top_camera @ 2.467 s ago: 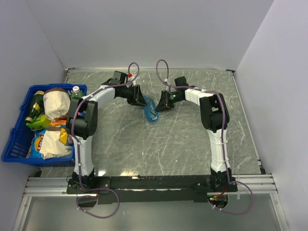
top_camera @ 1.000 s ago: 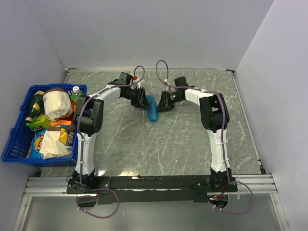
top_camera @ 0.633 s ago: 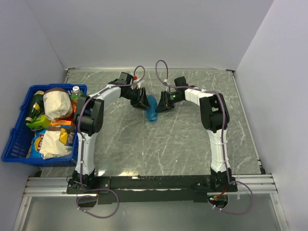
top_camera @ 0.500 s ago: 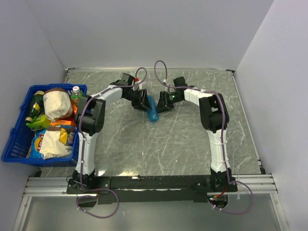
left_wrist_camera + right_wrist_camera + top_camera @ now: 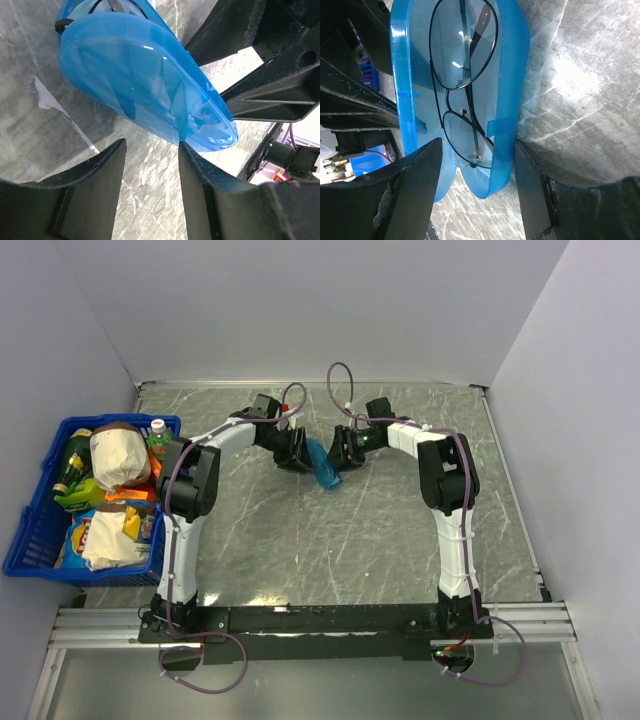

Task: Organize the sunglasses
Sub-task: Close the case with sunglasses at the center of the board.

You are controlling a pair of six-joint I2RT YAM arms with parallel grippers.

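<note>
The sunglasses [image 5: 463, 50], thin black wire frame with folded arms, lie inside the blue translucent case [image 5: 508, 75], whose lid stands ajar. On the table the case [image 5: 325, 467] sits tilted between both grippers. My right gripper [image 5: 477, 142] is open, with its jaws on either side of the case's near end. In the left wrist view the case [image 5: 140, 75] shows its lid from outside. My left gripper [image 5: 151, 142] is open, the case's rim at the gap between its fingertips. Its right fingertip [image 5: 182, 146] touches the case's rim.
A blue basket [image 5: 28, 540] full of bottles and snack bags stands at the table's left edge. The other arm's black gripper [image 5: 260, 65] fills the space just behind the case. Grey walls close the table at the back and sides.
Both grippers have opened wider, the right one most. The case has shifted a little to the right and tilted, with its lid now ajar.
</note>
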